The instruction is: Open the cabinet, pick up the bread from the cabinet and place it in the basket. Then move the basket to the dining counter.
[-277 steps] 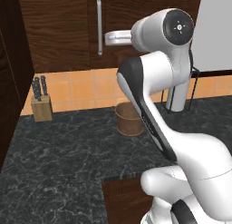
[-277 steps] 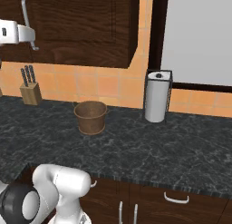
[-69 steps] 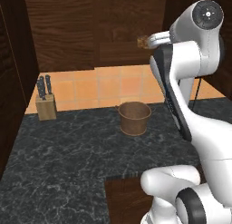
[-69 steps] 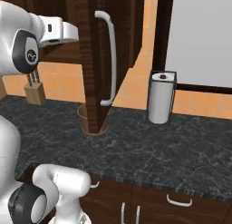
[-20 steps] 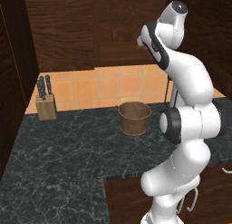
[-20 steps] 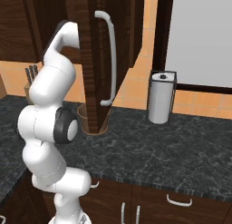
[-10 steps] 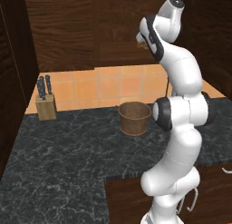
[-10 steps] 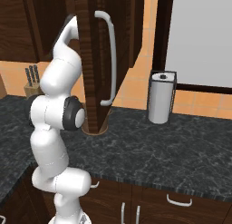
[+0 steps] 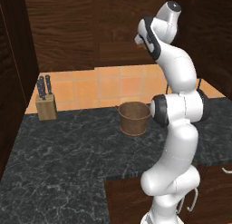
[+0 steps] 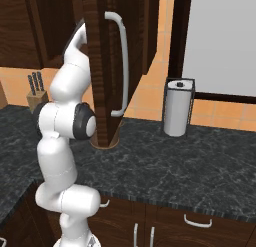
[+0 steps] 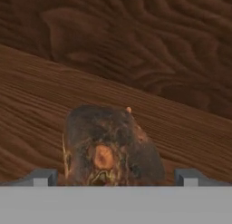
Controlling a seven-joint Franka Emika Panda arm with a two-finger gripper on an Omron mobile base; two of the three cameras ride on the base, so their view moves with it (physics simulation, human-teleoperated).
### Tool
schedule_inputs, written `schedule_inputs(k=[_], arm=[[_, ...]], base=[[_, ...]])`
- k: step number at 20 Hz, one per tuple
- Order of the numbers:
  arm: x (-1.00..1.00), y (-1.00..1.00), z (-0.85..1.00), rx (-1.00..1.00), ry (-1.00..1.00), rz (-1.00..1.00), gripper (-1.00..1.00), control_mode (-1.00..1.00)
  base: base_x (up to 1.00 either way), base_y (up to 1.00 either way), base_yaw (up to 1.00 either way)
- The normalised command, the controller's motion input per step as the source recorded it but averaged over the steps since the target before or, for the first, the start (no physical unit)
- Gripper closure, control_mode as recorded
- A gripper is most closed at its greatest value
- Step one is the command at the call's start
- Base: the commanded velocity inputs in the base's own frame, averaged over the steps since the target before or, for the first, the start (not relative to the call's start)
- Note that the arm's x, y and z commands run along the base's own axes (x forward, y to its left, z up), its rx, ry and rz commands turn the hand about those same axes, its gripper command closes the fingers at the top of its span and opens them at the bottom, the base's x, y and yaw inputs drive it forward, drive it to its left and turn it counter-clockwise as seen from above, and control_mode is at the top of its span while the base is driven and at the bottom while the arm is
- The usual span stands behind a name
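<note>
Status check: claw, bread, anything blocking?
Claw open, inside the cabinet. Bread on the shelf between the fingertips, not gripped. Nothing in the way.

Cabinet (image 10: 102, 66): dark brown wood-grain, door swung open, edge-on in right base view, w/ long vertical silver bar handle (image 10: 121, 61). Bread (image 11: 108, 148): small lumpy brown piece w/ darker patches, sat on wooden shelf (image 11: 41, 100) inside cabinet, near back wall. Basket (image 9: 134, 118): round brown woven, tapering down, upright on black marbled bench (image 9: 68, 146), below cabinet, near tiled wall; looked empty.
</note>
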Motion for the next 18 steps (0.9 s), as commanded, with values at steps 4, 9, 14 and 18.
schedule_inputs(k=[4,9,14,18], arm=[[0.31,0.00,-0.16,0.00,0.04,0.04,-1.00,-1.00],[0.26,0.00,-0.18,0.00,0.03,0.04,-1.00,-1.00],[0.00,0.05,-0.51,0.00,0.08,0.03,1.00,-1.00],[-0.21,0.26,-0.50,0.01,0.02,0.01,1.00,-1.00]], base=[[0.00,0.00,0.00],[0.00,0.00,0.00],[0.00,0.00,0.00],[0.00,0.00,0.00]])
